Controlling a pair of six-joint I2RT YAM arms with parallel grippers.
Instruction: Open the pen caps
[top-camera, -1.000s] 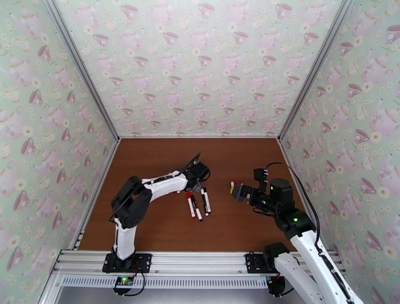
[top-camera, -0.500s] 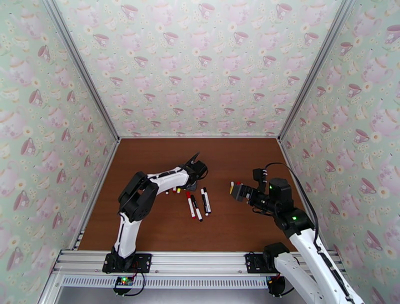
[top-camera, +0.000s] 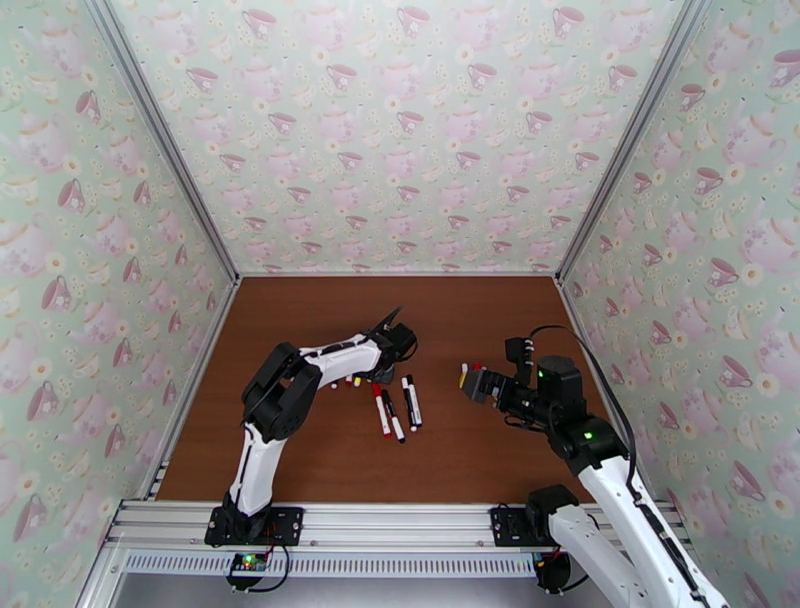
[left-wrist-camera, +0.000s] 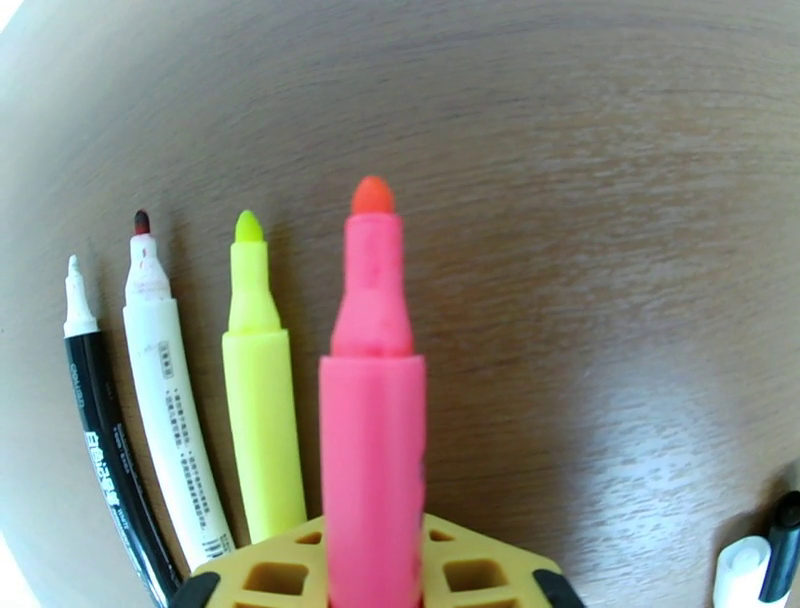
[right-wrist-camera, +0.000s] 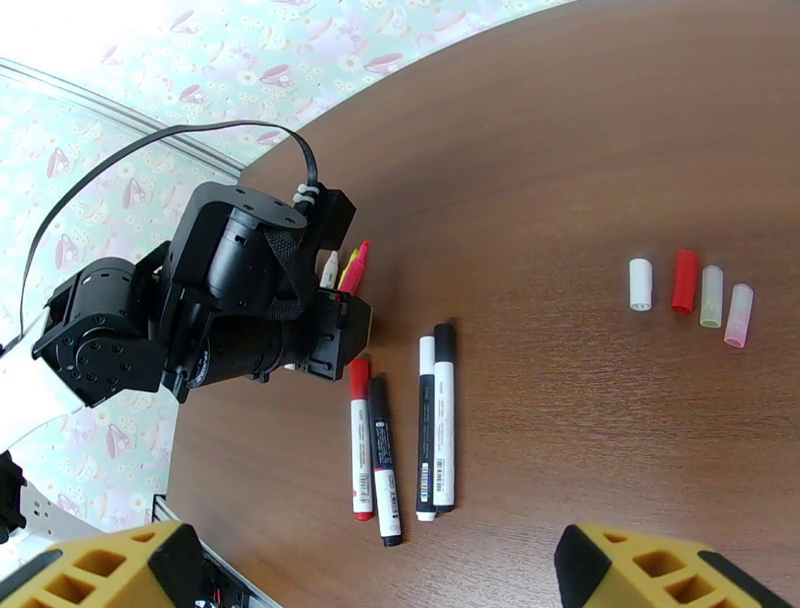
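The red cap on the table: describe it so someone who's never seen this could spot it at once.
On the brown table, look past the four pens lying side by side to a row of four loose caps. The red cap is second from the pens' end, solid red between a white cap and a pale yellowish one.

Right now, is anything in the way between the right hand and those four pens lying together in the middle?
Nothing visible. Only bare table lies between the open right hand and the four pens. The left hand, holding a pink pen, sits at their far ends, off that path.
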